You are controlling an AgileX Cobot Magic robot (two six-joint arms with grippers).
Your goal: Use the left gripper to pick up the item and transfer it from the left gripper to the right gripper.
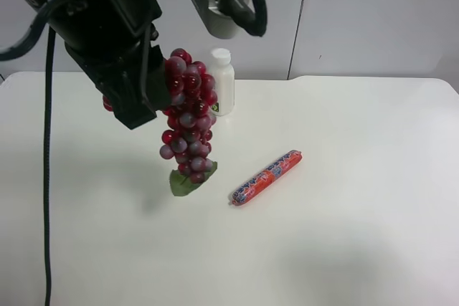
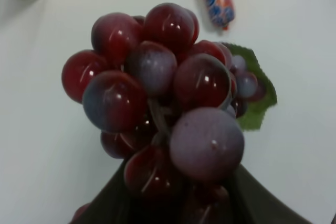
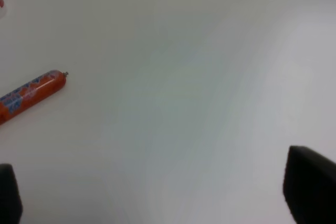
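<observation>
Grapes: the grapes hang in the air above the counter, leaf lowest, clear of the surface.
Left gripper: the left gripper has its fingers pinching the upper end of the bunch; the left wrist view shows grapes bulging out between the dark fingers.
Right gripper: only the tips of the right gripper show in its wrist view, spread wide with nothing between them, bare counter below.
Nearby: sausage pack lies beside the hanging bunch; bottle stands just behind it.
Stage: pickup looks done, handover not yet.
Risk: the bunch is lumpy and dangling, so it may swing and the right fingers could close on a single grape or the leaf and slip.
Risk: releasing before the second grip is firm would drop it onto the counter.
</observation>
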